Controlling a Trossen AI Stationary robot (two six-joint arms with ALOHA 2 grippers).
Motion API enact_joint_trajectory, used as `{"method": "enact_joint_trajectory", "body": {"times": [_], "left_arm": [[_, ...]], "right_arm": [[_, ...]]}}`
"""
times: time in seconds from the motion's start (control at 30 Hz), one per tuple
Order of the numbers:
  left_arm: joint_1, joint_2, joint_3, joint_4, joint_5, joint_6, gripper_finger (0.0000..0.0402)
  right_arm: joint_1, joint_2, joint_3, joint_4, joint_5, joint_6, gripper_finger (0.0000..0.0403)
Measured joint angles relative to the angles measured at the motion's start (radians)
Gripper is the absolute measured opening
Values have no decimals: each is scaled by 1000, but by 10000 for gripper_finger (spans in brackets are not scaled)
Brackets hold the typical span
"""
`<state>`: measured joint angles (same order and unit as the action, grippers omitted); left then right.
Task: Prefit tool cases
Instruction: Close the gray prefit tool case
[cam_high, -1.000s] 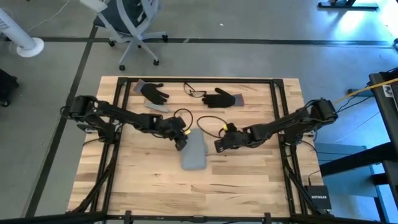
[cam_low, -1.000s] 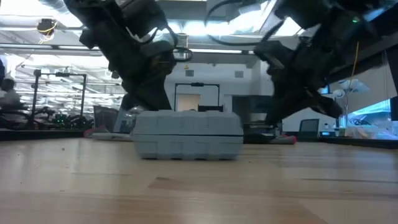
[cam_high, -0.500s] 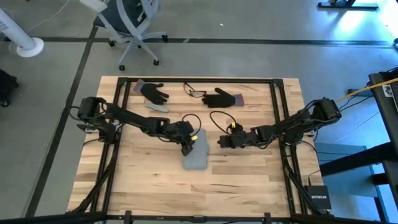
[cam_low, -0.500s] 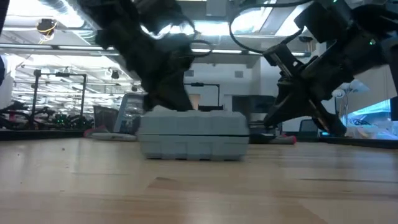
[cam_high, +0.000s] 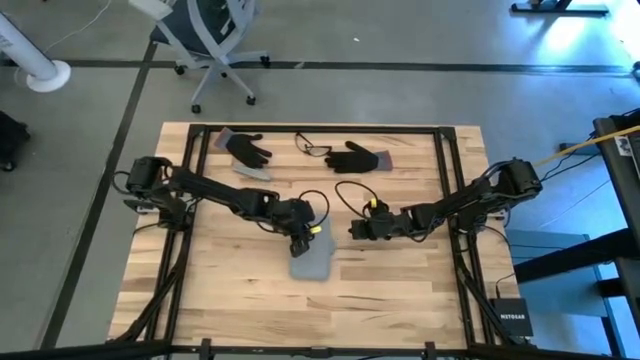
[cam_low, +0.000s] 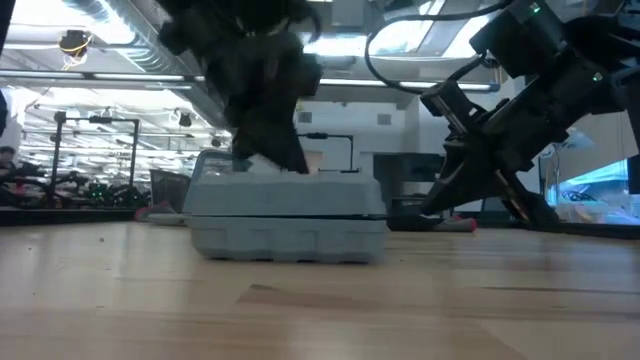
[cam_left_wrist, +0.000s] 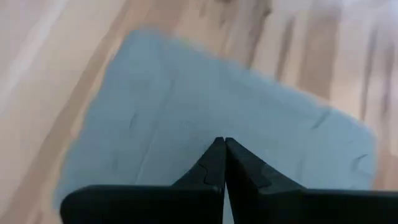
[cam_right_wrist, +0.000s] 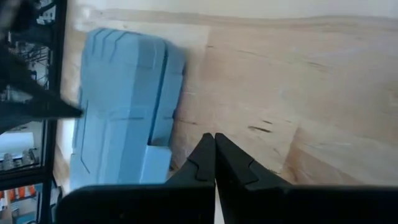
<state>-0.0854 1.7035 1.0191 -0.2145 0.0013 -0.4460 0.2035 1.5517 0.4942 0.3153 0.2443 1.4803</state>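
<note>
The grey-blue tool case lies flat and closed on the wooden table near its middle; the low view shows it as a ribbed block. My left gripper is shut and stands on the case's top, toward its far end; its wrist view is filled by the case under the shut tips. My right gripper is shut and hangs just above the table to the right of the case, apart from it. The right wrist view has the case to the left of the shut tips. My left gripper presses its shut fingertips down on the case's top face, toward the far end. The fingers slant down from the table's left side. The case lies flat, with its underside on the table.
Two black gloves and a pair of glasses lie at the table's far edge. A black frame rail runs round the table. Bare wood lies near and right of the case.
My left gripper has gone toward the table's right and near edge, onto the case's top. The case has slid toward the near edge and turned a little. My right gripper has sunk toward the table and tipped, staying right of the case.
</note>
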Motion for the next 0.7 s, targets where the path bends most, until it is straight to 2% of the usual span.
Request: {"method": "enact_joint_trajectory", "body": {"times": [0.27, 0.4, 0.7], "left_arm": [[-49, 37, 97, -114, 1, 243, 0], [-54, 75, 99, -156, 3, 245, 0], [-44, 154, 106, -114, 3, 241, 0]], "right_arm": [[0, 0, 0, 1, 8, 0, 0], [0, 0, 0, 1, 7, 5, 0], [0, 49, 23, 39, -21, 53, 0]]}}
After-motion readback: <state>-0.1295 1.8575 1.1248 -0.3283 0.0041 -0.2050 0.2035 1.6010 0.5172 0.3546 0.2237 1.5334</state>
